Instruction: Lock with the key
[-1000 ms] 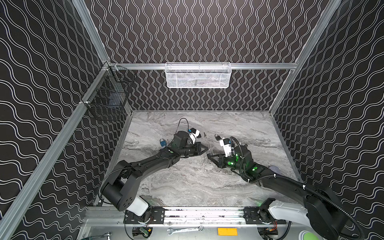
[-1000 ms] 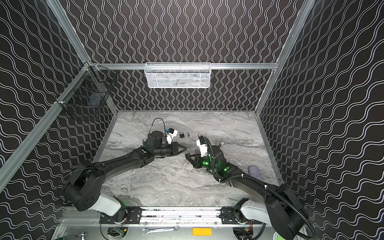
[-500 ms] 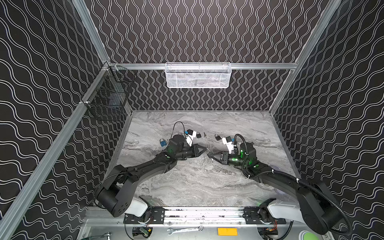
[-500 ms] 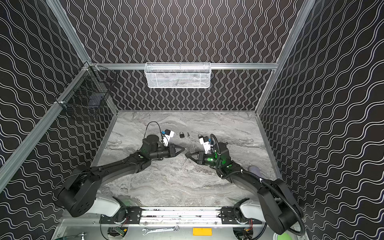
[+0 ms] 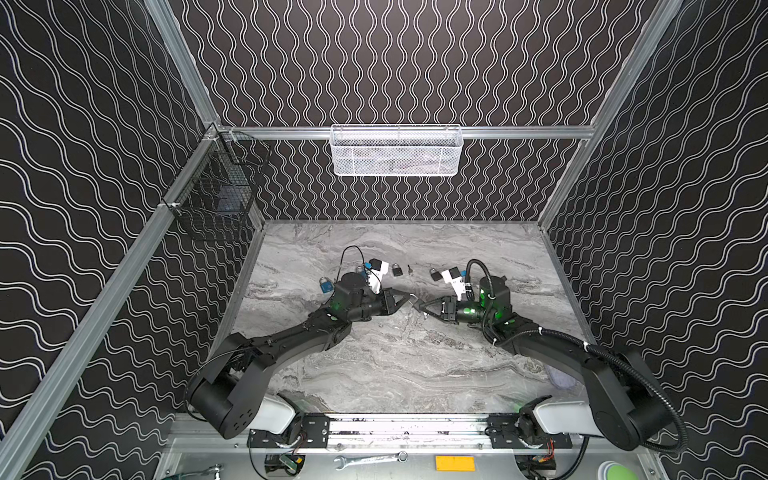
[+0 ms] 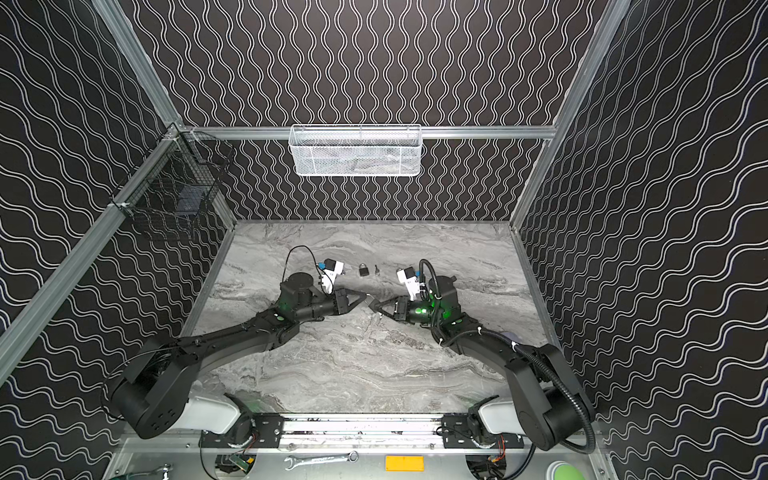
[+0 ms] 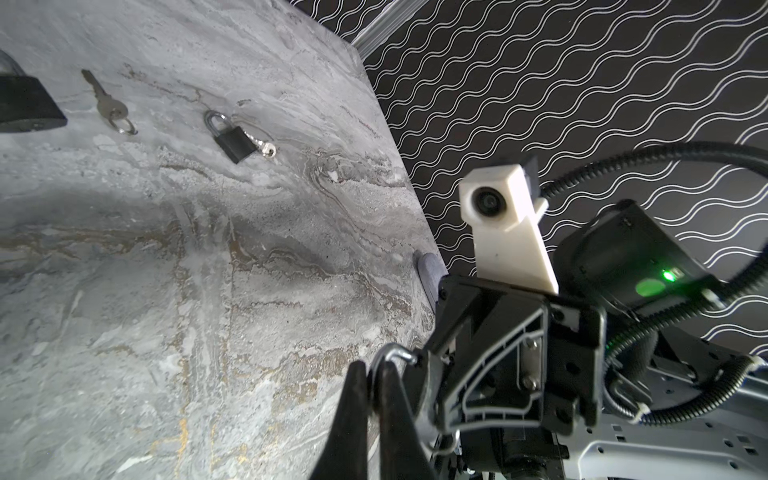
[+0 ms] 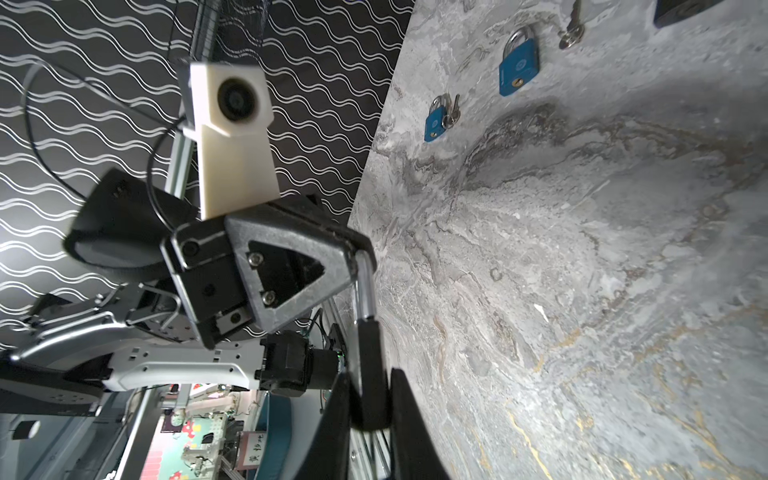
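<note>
Left gripper [image 7: 373, 368]: jaws pressed together on the steel shackle [image 8: 363, 286] of the held padlock [image 8: 372, 353], black. Right gripper [image 8: 370, 376]: pinching that padlock's body, raised off the table [image 5: 395, 365] at mid-table. We count five padlocks: the held one, a second black padlock [image 7: 25, 104], a third black padlock [image 7: 230, 141], a nearer blue padlock [image 8: 518, 68] and a farther blue padlock [image 8: 436, 120], round emblems unreadable. We count four keys for certain, all lying behind the grippers: a loose key [image 7: 106, 104], a second key [image 7: 262, 145] just beside the third black padlock, a third key [image 8: 451, 110] against the farther blue padlock, and a fourth key between the nearer blue padlock and the second black padlock.
</note>
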`<state>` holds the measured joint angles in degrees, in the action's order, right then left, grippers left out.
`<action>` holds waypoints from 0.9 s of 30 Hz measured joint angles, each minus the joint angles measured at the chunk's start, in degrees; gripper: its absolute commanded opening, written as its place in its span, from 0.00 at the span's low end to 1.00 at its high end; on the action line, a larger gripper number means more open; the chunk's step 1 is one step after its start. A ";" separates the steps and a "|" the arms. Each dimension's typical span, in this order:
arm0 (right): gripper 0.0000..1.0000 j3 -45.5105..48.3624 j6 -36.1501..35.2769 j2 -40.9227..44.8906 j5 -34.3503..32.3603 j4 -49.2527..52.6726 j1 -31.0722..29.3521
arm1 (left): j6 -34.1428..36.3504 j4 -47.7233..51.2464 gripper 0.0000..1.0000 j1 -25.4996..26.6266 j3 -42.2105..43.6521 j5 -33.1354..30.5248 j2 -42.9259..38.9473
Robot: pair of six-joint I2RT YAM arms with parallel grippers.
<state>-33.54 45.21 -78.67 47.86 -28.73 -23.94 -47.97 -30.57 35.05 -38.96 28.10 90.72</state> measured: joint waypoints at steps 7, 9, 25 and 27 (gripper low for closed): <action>0.00 -1.95 1.92 -2.82 3.04 0.24 1.62 | -0.02 -2.32 0.00 -0.11 1.07 -0.28 0.46; 0.00 -2.34 1.92 -3.26 3.21 0.79 1.77 | 0.07 -2.25 0.00 -0.13 0.81 -0.37 0.98; 0.00 -3.76 -1.40 -1.29 0.66 5.14 1.86 | 0.20 -0.83 0.00 -0.15 -2.27 0.33 3.50; 0.00 -3.91 -2.67 -1.16 0.57 5.57 1.81 | 0.22 -0.13 0.00 -0.13 -2.62 0.44 3.50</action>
<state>-37.45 42.54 -79.83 48.42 -23.16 -22.13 -47.75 -30.70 34.92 -41.58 28.53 94.21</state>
